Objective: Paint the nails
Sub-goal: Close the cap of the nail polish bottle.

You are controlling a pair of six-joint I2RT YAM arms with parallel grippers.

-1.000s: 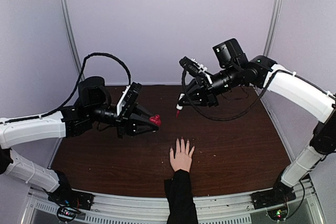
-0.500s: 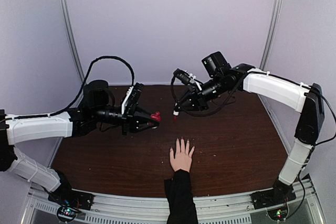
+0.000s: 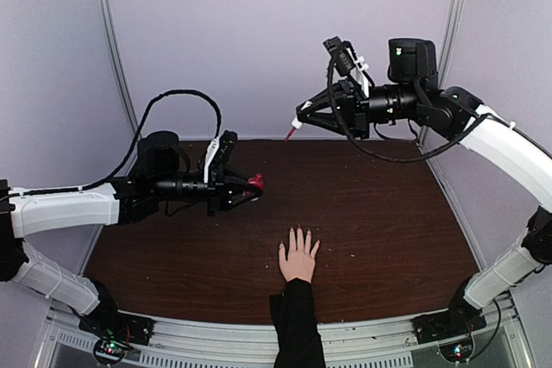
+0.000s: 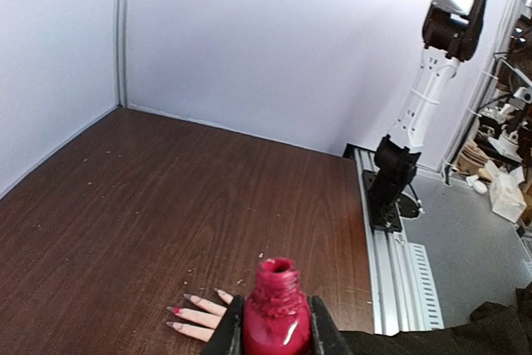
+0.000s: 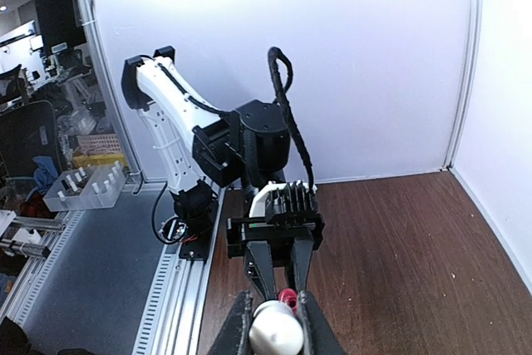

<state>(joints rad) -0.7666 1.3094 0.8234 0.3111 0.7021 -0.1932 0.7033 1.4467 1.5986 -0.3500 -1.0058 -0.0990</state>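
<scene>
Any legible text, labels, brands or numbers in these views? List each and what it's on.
None can be read in any view.
Red bottle: no label on the side that shows.
White cap: blank.
White rack and the other clutter beyond the rail: any print is too small and blurred to read.

Left arm (image 3: 60, 210): white shells are seen between black joints.
Right arm (image 3: 509, 146): likewise white and black.
Cable (image 3: 183, 93): black braid, looped behind the wrist.
Left gripper (image 3: 255, 185): black fingers.
</scene>
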